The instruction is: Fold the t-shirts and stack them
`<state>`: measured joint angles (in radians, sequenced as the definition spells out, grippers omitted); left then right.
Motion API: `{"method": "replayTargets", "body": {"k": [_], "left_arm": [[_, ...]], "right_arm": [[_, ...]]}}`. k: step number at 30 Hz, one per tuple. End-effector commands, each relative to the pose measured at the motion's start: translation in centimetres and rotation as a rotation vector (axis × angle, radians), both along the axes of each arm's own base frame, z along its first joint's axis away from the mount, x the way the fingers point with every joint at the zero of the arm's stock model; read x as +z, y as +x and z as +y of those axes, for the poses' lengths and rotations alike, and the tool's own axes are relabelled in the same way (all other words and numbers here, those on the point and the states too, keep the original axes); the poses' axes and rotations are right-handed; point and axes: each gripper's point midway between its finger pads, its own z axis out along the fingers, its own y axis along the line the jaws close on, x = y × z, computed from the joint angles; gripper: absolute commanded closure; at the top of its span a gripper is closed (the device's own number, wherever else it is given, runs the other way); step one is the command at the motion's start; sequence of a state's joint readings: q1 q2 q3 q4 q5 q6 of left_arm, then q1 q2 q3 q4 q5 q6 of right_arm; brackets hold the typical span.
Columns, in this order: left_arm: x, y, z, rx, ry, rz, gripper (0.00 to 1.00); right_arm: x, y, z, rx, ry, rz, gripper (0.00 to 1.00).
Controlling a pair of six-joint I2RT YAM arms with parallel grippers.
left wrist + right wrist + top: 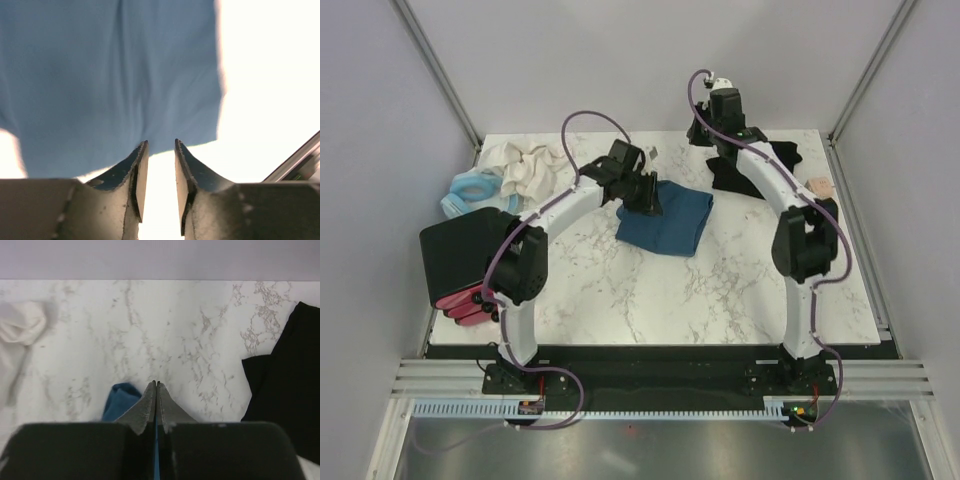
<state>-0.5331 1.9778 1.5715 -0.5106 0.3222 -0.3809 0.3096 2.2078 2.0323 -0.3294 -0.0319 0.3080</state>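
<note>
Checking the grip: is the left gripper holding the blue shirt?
No, the left gripper is open, the blue shirt beyond its tips.

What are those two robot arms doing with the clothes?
They are working on folding t-shirts. The blue t-shirt lies in the middle of the table and looks folded. The left gripper is open right at its edge, holding nothing. The right gripper has its fingers together with a sliver of blue beyond them; it pinches no cloth. The black t-shirt lies at the far right, not yet stacked.
</note>
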Motion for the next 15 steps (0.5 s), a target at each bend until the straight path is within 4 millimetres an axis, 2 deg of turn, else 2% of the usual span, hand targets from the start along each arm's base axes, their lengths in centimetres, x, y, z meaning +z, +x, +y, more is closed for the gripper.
{"method": "replayTargets", "body": {"k": [1,2,3,4,5,6,7,8,10,11,15], "left_arm": [[8.1,6.4,-0.1,0.026,-0.079,-0.224,0.65],[7.6,8.3,-1.2,0.008,-0.092,-0.226,0.67],[6.3,8.7,-1.4,-0.007,-0.089,-0.181,0.84],[5.6,9.4,-1.8,-0.014,-0.082,-0.166,0.89],[7.1,11.0,-2.4,-0.016,-0.106,-0.206,0.94],[3.7,11.8,-2.6,-0.015,-0.092,-0.151,0.98],[3.3,12.2,-2.5,0.006,-0.100,-0.139,0.98],[2.2,12.4,-2.4,0.012,-0.100,-0.121,0.98],[0.8,12.6,-2.3,0.016,-0.087,-0.106,0.98],[0.0,12.4,-2.1,0.017,-0.080,-0.093,0.98],[-2.5,12.2,-1.9,0.006,-0.055,-0.081,0.98]], "right_arm": [[4.7,-6.5,2.1,0.049,0.006,-0.023,1.00],[2.0,-8.0,2.4,0.049,-0.016,0.038,1.00],[1.4,-9.5,3.4,0.062,-0.029,0.064,1.00],[0.3,-10.4,3.7,0.049,-0.030,0.099,1.00],[-1.4,-11.9,3.7,0.047,-0.054,0.142,1.00],[-2.4,-13.3,4.7,0.064,-0.075,0.159,1.00],[-3.1,-14.0,4.8,0.056,-0.079,0.174,1.00],[-5.2,-15.3,4.7,0.057,-0.103,0.213,1.00],[-6.5,-16.5,5.2,0.067,-0.120,0.228,1.00],[-8.0,-17.3,4.9,0.062,-0.137,0.255,1.00],[-10.1,-17.9,4.6,0.050,-0.143,0.258,1.00]]}}
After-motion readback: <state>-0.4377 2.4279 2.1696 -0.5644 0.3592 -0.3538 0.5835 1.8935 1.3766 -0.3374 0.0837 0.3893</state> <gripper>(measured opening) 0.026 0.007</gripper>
